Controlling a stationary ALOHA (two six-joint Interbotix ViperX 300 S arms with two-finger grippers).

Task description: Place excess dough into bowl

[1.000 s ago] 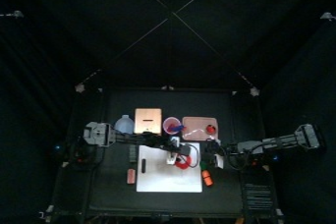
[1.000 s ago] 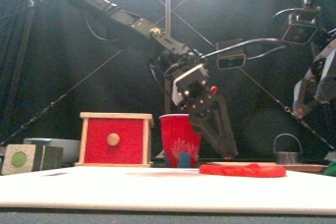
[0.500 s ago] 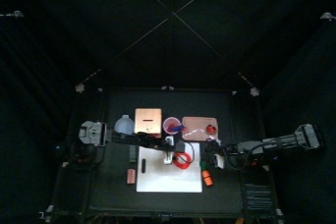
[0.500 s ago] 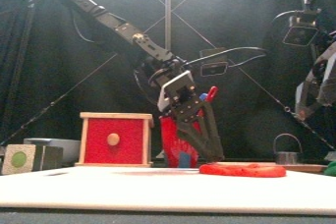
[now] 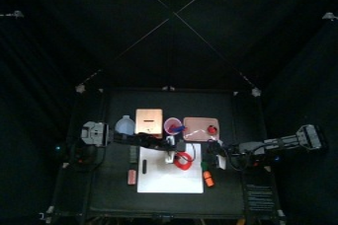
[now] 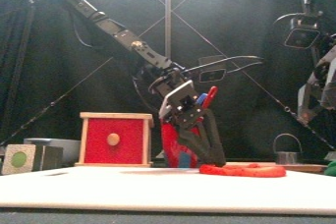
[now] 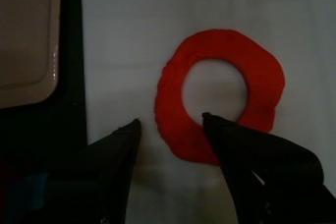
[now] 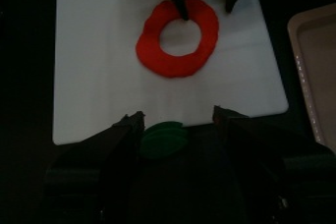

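The excess dough (image 7: 171,110), a flat red ring, lies on the white mat (image 7: 118,61); it also shows in the top view (image 5: 185,160), front view (image 6: 245,170) and right wrist view (image 8: 178,39). My left gripper (image 7: 171,149) is open, low over the ring, its jaws on either side of one limb of it (image 6: 199,154). Whether the fingertips touch the dough I cannot tell. The pale blue-grey bowl (image 5: 126,124) stands at the table's back left. My right gripper (image 8: 172,135) is open and hovers off the mat's edge, with a green lump (image 8: 164,140) lying loose between its jaws.
Behind the mat stand a tan block (image 5: 149,120), a purple-red dish (image 5: 173,124) and a pinkish tray (image 5: 201,127). An orange tool (image 5: 208,179) lies right of the mat. A red-fronted wooden box (image 6: 114,138) stands at front-view left and a red cup (image 6: 174,135) near the centre.
My left gripper has come slightly down and to the left over the dough ring, staying open. The right arm and the dough have not moved.
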